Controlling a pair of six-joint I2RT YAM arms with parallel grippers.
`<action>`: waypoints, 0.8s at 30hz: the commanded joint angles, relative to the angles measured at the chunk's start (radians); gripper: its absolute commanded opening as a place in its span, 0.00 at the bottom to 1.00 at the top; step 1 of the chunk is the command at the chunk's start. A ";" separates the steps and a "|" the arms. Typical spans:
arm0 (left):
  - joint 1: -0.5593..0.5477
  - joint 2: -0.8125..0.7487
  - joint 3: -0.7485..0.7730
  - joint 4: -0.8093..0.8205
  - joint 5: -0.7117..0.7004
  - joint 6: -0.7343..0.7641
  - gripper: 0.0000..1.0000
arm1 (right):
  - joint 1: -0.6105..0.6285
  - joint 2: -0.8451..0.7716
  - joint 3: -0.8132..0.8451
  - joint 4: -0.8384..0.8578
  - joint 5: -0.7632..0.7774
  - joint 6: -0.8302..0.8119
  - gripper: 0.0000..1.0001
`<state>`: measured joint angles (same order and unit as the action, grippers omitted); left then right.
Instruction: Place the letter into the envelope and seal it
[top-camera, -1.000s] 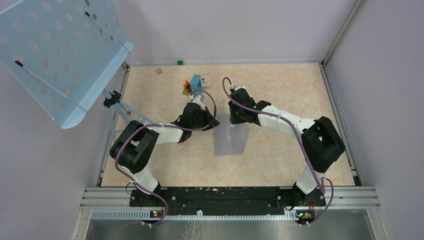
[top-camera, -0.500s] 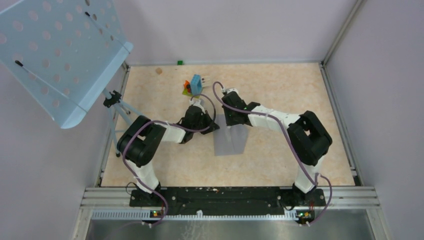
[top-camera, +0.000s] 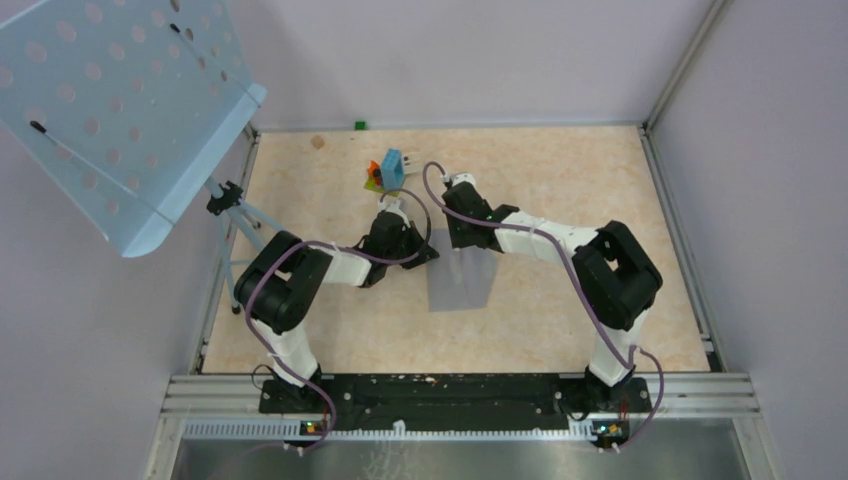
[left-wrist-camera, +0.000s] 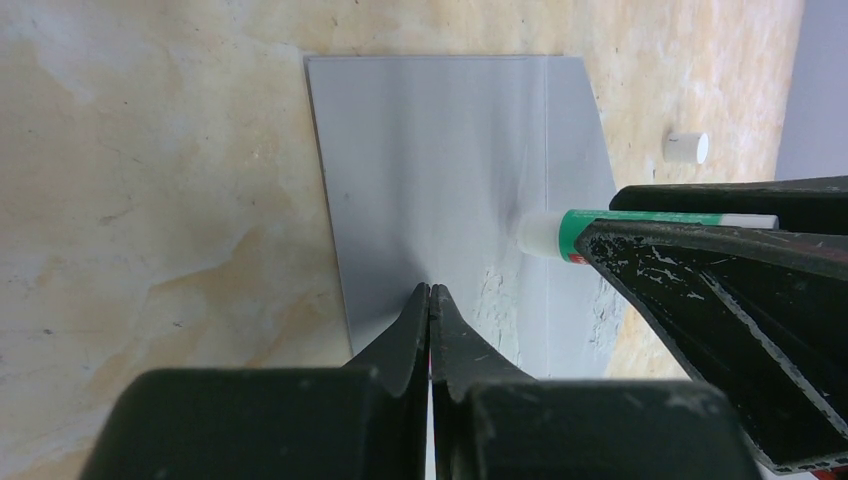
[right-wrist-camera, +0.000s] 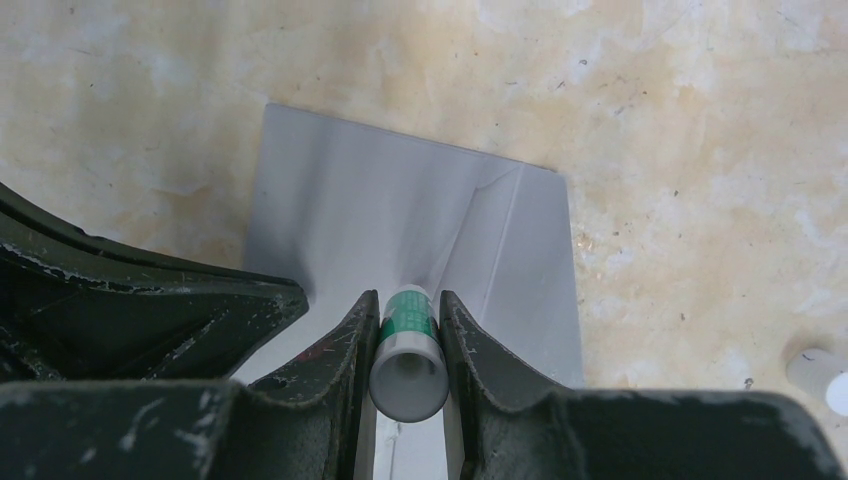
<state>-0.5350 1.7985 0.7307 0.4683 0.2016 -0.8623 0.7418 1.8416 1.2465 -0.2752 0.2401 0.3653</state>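
Since a sec ago the right arm is swinging in toward the left one, elbow folding tighter, w/ its wrist now hanging over the far end of the envelope (top-camera: 462, 282). The left arm's elbow is shifting inward too. The envelope itself isn't moving.

It's lying flat mid-tabletop (top-camera: 560, 170), btwn the two wrists. The right pincer (right-wrist-camera: 408, 302) is clamping a glue stick (right-wrist-camera: 408, 352), green band showing, w/ the tip touching the grey paper just beside a fold line that prob. marks the flap. The left pincer (left-wrist-camera: 430, 300) is sitting w/ tips together, nothing btwn them, pressing on the envelope near one edge, seemingly pinning it. A loose white cap (left-wrist-camera: 686, 147) is lying on the tabletop, apart from the envelope.

Progress: the letter isn't showing in any view, so it's prob. already inside, though that can't be confirmed. Gluing looks to be under way, and rough patches near the tip may be glue. Still left: folding the flap over & pressing it shut.

Hard to make out:
- whether the flap is lying open or folded
- both pincers in the top view, since the wrists are hiding them
- the block cluster (top-camera: 385, 172) further back, too small to read
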 joint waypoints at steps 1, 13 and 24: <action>0.006 0.028 -0.013 -0.023 -0.022 0.004 0.00 | 0.012 0.011 0.018 0.046 0.026 -0.020 0.00; 0.006 0.025 -0.018 -0.024 -0.027 -0.006 0.00 | 0.028 0.002 -0.045 0.069 0.028 -0.020 0.00; 0.007 0.033 -0.018 -0.016 -0.024 -0.017 0.00 | 0.028 -0.012 -0.114 0.145 0.048 -0.036 0.00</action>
<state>-0.5343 1.7988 0.7300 0.4686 0.1959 -0.8764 0.7635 1.8389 1.1694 -0.1787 0.2626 0.3573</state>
